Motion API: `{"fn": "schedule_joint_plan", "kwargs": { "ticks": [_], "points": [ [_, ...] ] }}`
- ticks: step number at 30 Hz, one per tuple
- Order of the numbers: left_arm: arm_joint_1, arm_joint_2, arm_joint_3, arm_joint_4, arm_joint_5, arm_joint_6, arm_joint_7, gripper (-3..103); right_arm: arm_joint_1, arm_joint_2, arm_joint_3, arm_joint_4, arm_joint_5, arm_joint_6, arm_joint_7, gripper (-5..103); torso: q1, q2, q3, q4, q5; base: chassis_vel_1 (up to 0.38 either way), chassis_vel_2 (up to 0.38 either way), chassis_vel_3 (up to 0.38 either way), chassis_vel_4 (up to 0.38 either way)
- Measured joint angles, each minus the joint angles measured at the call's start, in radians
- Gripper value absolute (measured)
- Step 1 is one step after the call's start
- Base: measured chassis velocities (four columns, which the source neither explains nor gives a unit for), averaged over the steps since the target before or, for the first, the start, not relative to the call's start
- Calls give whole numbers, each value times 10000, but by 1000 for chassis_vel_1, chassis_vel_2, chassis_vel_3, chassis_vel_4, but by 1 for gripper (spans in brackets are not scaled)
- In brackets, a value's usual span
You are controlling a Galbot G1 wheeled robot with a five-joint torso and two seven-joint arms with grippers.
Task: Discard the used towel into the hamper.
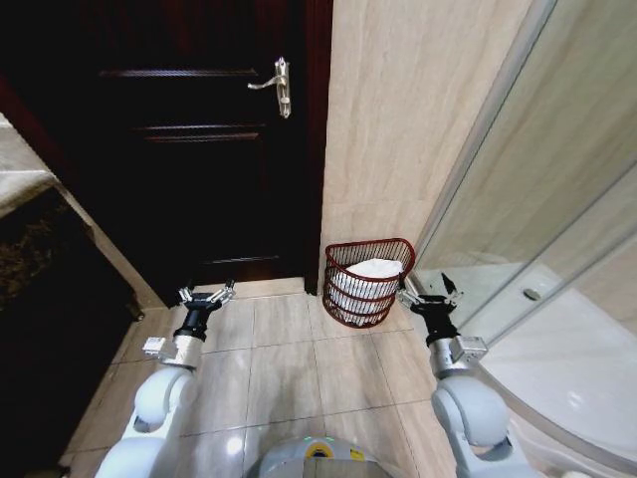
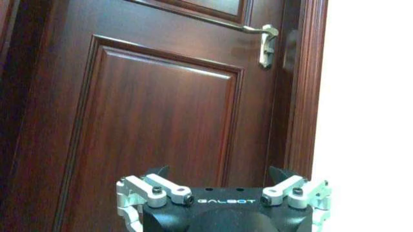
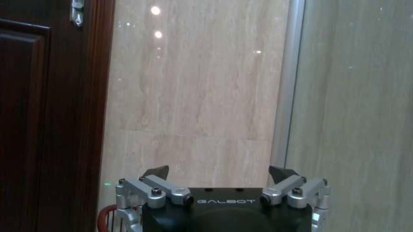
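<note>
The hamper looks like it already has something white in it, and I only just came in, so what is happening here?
The hamper stands on the tiled floor against the wall beside the dark door, and a white towel lies inside it. Neither arm holds anything. The right gripper hangs open just beside the hamper's rim, on the shower side. The left gripper is open too, held low in front of the door, away from the hamper.
</note>
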Motion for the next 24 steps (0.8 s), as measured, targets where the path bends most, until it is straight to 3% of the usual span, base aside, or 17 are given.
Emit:
{"fn": "schedule_joint_plan", "kwargs": {
  "ticks": [13,24],
  "points": [
    [70,-28,-14,56,39,-168,38,100,-75,-199,1,68,133,-3,102,100,-111,-531,-397,-1,0,0,0,0,0],
    [122,-41,-106,50,-18,-516,49,100,-189,-124,-47,173,139,5,150,100,-114,-566,-435,-1,1,0,0,0,0]
  ]
}}
